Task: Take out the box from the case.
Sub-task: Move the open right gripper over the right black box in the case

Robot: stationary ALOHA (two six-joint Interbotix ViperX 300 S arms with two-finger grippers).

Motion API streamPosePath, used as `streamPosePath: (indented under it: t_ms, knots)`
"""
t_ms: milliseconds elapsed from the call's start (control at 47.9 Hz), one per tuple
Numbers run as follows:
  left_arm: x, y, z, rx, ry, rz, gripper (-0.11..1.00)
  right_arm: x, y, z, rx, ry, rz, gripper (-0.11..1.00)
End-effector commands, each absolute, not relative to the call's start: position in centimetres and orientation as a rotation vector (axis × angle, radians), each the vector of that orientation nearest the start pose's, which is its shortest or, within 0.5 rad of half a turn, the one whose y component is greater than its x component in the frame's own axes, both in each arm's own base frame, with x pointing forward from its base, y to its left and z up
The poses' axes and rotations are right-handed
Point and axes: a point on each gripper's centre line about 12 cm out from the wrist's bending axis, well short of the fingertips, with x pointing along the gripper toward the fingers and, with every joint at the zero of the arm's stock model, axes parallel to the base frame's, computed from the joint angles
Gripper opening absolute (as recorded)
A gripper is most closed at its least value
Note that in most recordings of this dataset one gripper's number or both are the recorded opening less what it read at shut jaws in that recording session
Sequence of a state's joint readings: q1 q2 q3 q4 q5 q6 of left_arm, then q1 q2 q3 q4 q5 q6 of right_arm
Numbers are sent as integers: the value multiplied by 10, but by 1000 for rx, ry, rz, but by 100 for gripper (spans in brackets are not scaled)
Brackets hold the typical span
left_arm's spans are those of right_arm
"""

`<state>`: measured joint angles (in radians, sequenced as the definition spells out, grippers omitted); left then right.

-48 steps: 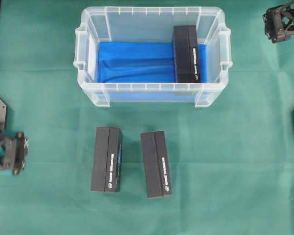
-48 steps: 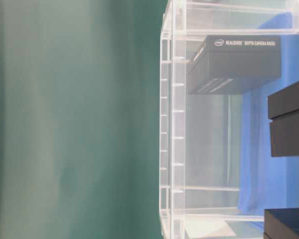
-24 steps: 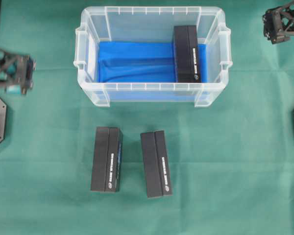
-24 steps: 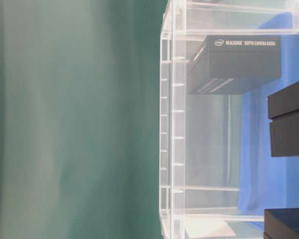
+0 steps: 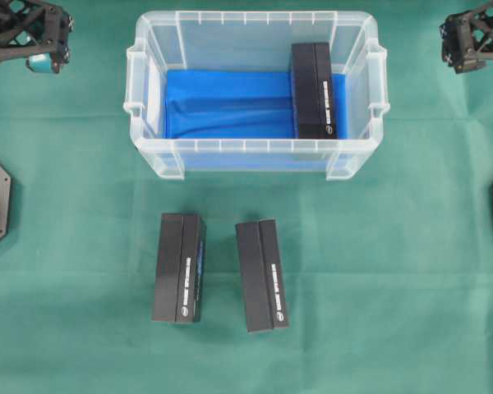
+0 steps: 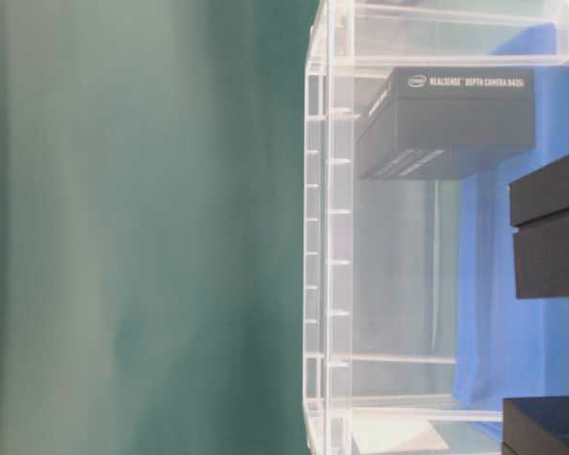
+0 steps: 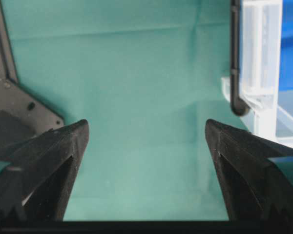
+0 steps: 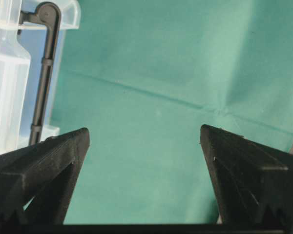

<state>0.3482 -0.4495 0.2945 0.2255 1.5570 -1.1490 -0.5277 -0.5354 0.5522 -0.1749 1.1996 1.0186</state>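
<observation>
One box (image 5: 314, 90) inside case (image 5: 255, 156), well apart from left end effector (image 5: 41, 37)

1. The left gripper (image 5: 41, 37) now sits at about ten o'clock in the overhead view, near the top left corner; a second ago it was at about eight o'clock, low on the left edge.
2. Half a second ago it was at about nine o'clock, so its path runs up the left side, clockwise.
3. It now lies level with the far end of the case (image 5: 148, 148), well apart from its left wall; earlier it was level with the two boxes on the cloth.
</observation>
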Motion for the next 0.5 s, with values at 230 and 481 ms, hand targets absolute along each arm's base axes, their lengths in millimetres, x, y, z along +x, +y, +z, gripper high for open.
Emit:
streamPosePath:
  t_ms: [230,481]
  knots:
    - [215,108,360,-1007,959,1231,96,198,-138,312,1022,811,-1143,91]
    - [215,108,360,-1008,960,1229,96,198,-138,312,1023,810,-1144,91]
